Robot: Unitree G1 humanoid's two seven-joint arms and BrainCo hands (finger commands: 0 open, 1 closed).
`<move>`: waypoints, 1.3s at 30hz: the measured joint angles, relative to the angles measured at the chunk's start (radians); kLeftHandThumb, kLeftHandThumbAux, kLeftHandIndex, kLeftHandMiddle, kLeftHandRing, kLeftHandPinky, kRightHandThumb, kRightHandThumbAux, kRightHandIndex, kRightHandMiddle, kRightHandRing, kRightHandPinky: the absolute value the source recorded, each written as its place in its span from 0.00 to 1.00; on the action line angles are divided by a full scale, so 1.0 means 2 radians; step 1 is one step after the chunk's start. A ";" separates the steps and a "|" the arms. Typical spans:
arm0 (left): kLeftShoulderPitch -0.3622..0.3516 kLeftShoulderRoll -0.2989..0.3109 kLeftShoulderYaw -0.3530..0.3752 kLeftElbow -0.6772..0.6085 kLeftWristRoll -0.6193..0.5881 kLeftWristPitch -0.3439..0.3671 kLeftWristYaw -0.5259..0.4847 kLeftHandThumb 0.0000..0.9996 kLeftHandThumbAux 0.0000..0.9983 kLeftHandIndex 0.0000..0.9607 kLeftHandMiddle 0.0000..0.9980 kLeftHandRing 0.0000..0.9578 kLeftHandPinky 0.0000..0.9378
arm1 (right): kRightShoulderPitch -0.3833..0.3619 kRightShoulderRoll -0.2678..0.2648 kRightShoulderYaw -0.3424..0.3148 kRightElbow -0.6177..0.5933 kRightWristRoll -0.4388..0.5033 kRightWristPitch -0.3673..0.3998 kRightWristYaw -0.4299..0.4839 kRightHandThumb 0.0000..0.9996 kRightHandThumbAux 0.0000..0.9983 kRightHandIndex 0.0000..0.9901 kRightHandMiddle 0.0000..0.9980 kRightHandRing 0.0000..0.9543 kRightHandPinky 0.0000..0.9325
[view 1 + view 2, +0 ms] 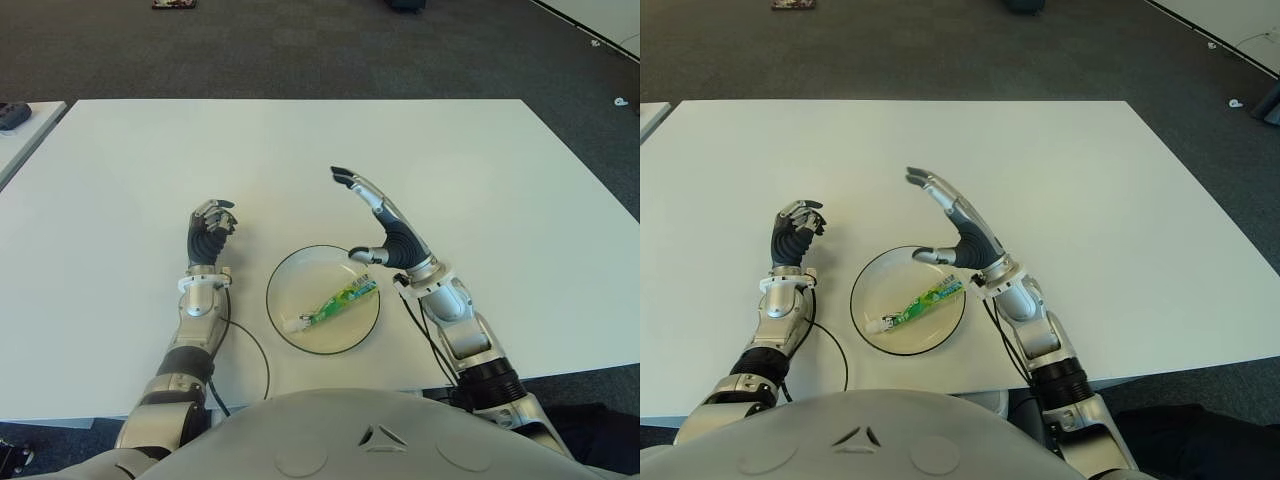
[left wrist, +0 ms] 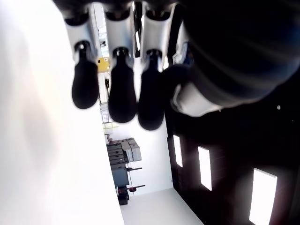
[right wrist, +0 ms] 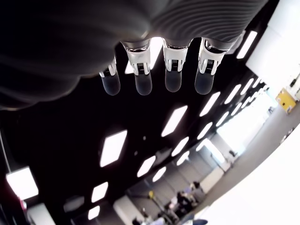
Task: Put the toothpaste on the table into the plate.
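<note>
— What's the robot made of?
— Silver metal arms with black ribbed palms; the left hand (image 1: pixel 210 228) and right hand (image 1: pixel 372 222) have silver fingers tipped in black.
— Any wiring?
— Thin black cables loop from both wrists — and the chest is smooth grey.

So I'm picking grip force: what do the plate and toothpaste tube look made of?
The plate looks like clear glass or hard plastic: the white table shows through it and its rim is glossy. The toothpaste tube looks like soft printed plastic, green with a white cap.

toothpaste (image 1: pixel 341 303) in plate (image 1: pixel 288 278), left hand (image 1: pixel 208 231) left, right hand (image 1: pixel 383 228) right of plate
</note>
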 measured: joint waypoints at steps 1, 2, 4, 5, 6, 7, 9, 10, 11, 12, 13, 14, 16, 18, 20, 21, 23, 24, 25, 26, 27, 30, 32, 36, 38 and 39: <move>0.000 0.000 0.000 0.000 0.000 0.000 0.000 0.69 0.72 0.46 0.69 0.70 0.66 | 0.004 0.012 -0.004 0.007 0.009 0.002 -0.008 0.03 0.36 0.00 0.00 0.00 0.02; 0.000 0.000 0.000 0.000 0.000 0.000 0.000 0.69 0.72 0.46 0.69 0.70 0.65 | 0.007 0.021 -0.006 0.011 0.014 0.004 -0.012 0.03 0.40 0.00 0.00 0.00 0.05; 0.000 0.001 0.000 0.000 0.000 0.000 0.000 0.69 0.72 0.46 0.68 0.70 0.66 | 0.010 0.039 -0.009 0.017 0.032 0.008 -0.015 0.03 0.46 0.00 0.02 0.02 0.11; 0.000 0.001 0.000 0.000 0.000 0.000 0.000 0.69 0.72 0.46 0.68 0.70 0.66 | 0.010 0.049 -0.010 0.020 0.043 0.008 -0.016 0.03 0.49 0.01 0.03 0.03 0.13; 0.000 0.001 0.000 0.000 0.000 0.000 0.000 0.69 0.72 0.46 0.69 0.70 0.66 | 0.010 0.059 -0.013 0.022 0.052 0.009 -0.018 0.04 0.51 0.02 0.05 0.06 0.16; 0.000 0.001 -0.001 0.000 -0.001 0.000 0.000 0.69 0.72 0.46 0.69 0.70 0.67 | 0.010 0.068 -0.016 0.022 0.060 0.012 -0.020 0.04 0.53 0.04 0.07 0.09 0.20; 0.000 0.001 -0.001 0.000 -0.001 0.000 0.000 0.69 0.72 0.46 0.69 0.70 0.67 | 0.010 0.085 -0.022 0.022 0.072 0.017 -0.026 0.07 0.60 0.08 0.11 0.14 0.27; 0.000 0.001 -0.001 0.000 -0.001 0.000 0.000 0.69 0.72 0.46 0.69 0.70 0.67 | 0.010 0.094 -0.025 0.022 0.078 0.020 -0.030 0.09 0.64 0.12 0.15 0.18 0.31; 0.000 0.001 -0.001 0.000 -0.001 0.000 0.000 0.69 0.72 0.46 0.69 0.70 0.67 | 0.010 0.102 -0.028 0.022 0.083 0.024 -0.034 0.11 0.67 0.14 0.17 0.21 0.34; 0.000 0.001 0.000 -0.001 -0.001 0.000 0.000 0.69 0.72 0.46 0.69 0.70 0.67 | 0.011 0.112 -0.032 0.021 0.087 0.030 -0.039 0.12 0.70 0.18 0.19 0.24 0.37; 0.000 0.001 0.000 -0.001 -0.001 0.000 0.000 0.69 0.72 0.46 0.69 0.70 0.67 | 0.012 0.119 -0.035 0.019 0.088 0.036 -0.043 0.13 0.71 0.19 0.20 0.25 0.38; 0.000 0.001 0.000 -0.001 -0.001 0.000 0.000 0.69 0.72 0.46 0.69 0.71 0.67 | 0.013 0.125 -0.038 0.017 0.088 0.041 -0.048 0.14 0.73 0.21 0.22 0.27 0.40; 0.001 0.001 0.000 -0.001 -0.001 -0.001 0.000 0.69 0.72 0.46 0.69 0.71 0.67 | 0.017 0.134 -0.043 0.012 0.088 0.051 -0.056 0.15 0.75 0.25 0.26 0.32 0.43; 0.001 0.001 0.000 -0.002 -0.001 -0.001 0.000 0.69 0.72 0.46 0.69 0.71 0.67 | 0.020 0.140 -0.047 0.010 0.085 0.056 -0.066 0.15 0.77 0.28 0.29 0.36 0.46; 0.001 0.001 -0.001 -0.002 -0.001 -0.002 0.000 0.69 0.72 0.46 0.69 0.71 0.67 | 0.022 0.141 -0.052 0.010 0.076 0.057 -0.077 0.15 0.80 0.34 0.33 0.41 0.49; 0.001 0.001 -0.001 -0.002 -0.001 -0.003 0.000 0.69 0.72 0.46 0.69 0.70 0.67 | 0.023 0.141 -0.056 0.011 0.071 0.057 -0.085 0.15 0.80 0.35 0.34 0.42 0.50; 0.001 0.001 -0.001 -0.002 -0.001 -0.005 0.000 0.69 0.72 0.46 0.69 0.70 0.66 | 0.023 0.141 -0.062 0.018 0.063 0.055 -0.097 0.16 0.83 0.41 0.37 0.45 0.50; 0.001 0.001 -0.001 -0.002 -0.001 -0.006 0.000 0.69 0.72 0.46 0.68 0.70 0.66 | 0.023 0.141 -0.066 0.027 0.060 0.052 -0.104 0.35 0.80 0.42 0.39 0.46 0.51; 0.001 0.001 -0.001 -0.002 -0.001 -0.007 0.000 0.69 0.72 0.46 0.68 0.70 0.66 | 0.022 0.141 -0.071 0.038 0.057 0.049 -0.110 0.41 0.78 0.42 0.40 0.47 0.52; 0.001 0.001 -0.001 -0.002 -0.001 -0.007 -0.001 0.69 0.72 0.46 0.68 0.69 0.66 | 0.020 0.142 -0.076 0.051 0.056 0.047 -0.115 0.51 0.76 0.42 0.42 0.48 0.53; 0.001 0.001 -0.001 -0.002 -0.001 -0.008 -0.004 0.69 0.72 0.46 0.68 0.69 0.66 | 0.019 0.142 -0.081 0.063 0.056 0.048 -0.121 0.55 0.76 0.43 0.43 0.48 0.54; 0.001 0.001 -0.001 -0.002 -0.002 -0.009 -0.008 0.69 0.72 0.46 0.68 0.69 0.67 | 0.019 0.143 -0.091 0.079 0.052 0.065 -0.135 0.66 0.74 0.43 0.47 0.51 0.55; 0.001 0.001 0.000 -0.002 -0.003 -0.009 -0.008 0.69 0.72 0.46 0.68 0.70 0.67 | 0.019 0.144 -0.094 0.078 0.049 0.079 -0.143 0.68 0.73 0.43 0.49 0.52 0.56; 0.001 0.000 0.000 -0.002 -0.003 -0.009 -0.008 0.69 0.72 0.46 0.69 0.70 0.68 | 0.019 0.144 -0.097 0.071 0.047 0.103 -0.149 0.70 0.73 0.43 0.52 0.53 0.54; 0.001 0.000 0.000 -0.002 -0.002 -0.009 -0.008 0.69 0.72 0.46 0.69 0.70 0.67 | 0.020 0.144 -0.099 0.068 0.047 0.115 -0.150 0.70 0.73 0.44 0.52 0.52 0.53; 0.001 0.000 0.000 -0.002 -0.002 -0.008 -0.008 0.69 0.72 0.46 0.69 0.70 0.67 | 0.020 0.144 -0.100 0.066 0.047 0.121 -0.151 0.70 0.73 0.44 0.51 0.52 0.52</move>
